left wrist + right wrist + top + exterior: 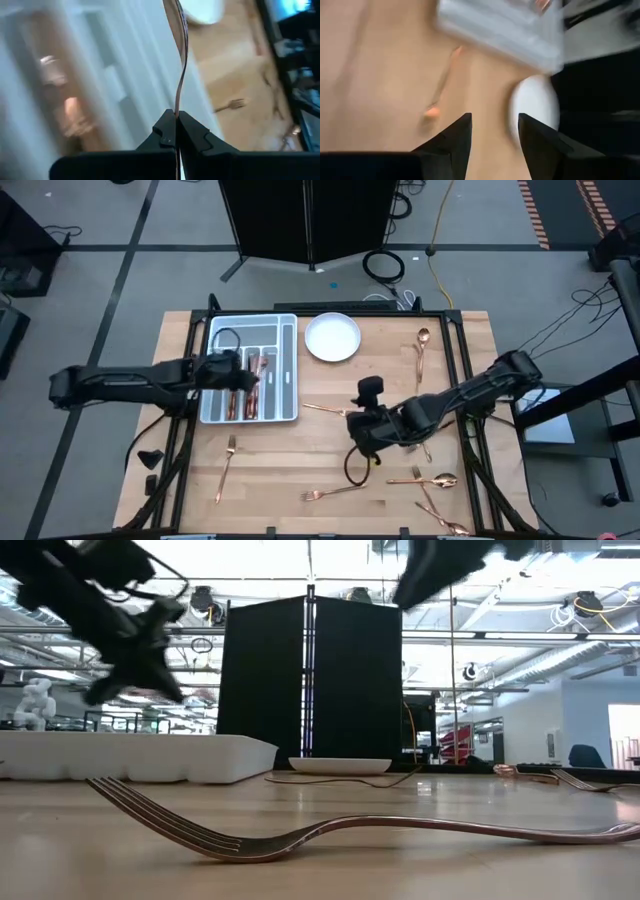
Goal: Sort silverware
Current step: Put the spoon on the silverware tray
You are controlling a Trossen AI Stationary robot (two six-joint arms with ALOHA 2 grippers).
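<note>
Copper silverware lies scattered on the wooden table: a fork (228, 465) near the left, a fork (335, 492) near the front edge that fills the low view's foreground (300, 835), a spoon (423, 345) at the far right, and several pieces at the near right (432, 479). More pieces lie in the grey tray (285, 370). My left gripper (243, 376) (177, 131) is over the tray, shut on a slim copper piece. My right gripper (362, 430) (494, 131) is open above the table's middle, with a copper piece (441, 85) lying ahead of it. My left gripper pinches a slim copper piece (178, 107) by one end between its two fingertips (167, 131). The piece runs straight on from the fingers, seen edge on, out over the tray (125, 75). Whether its far end touches the tray I cannot tell.
A white round plate (332, 337) stands just right of the tray, at the far side. A black cable loops in the air at my right gripper (352, 470). Bare wood shows between the tray and the near edge.
</note>
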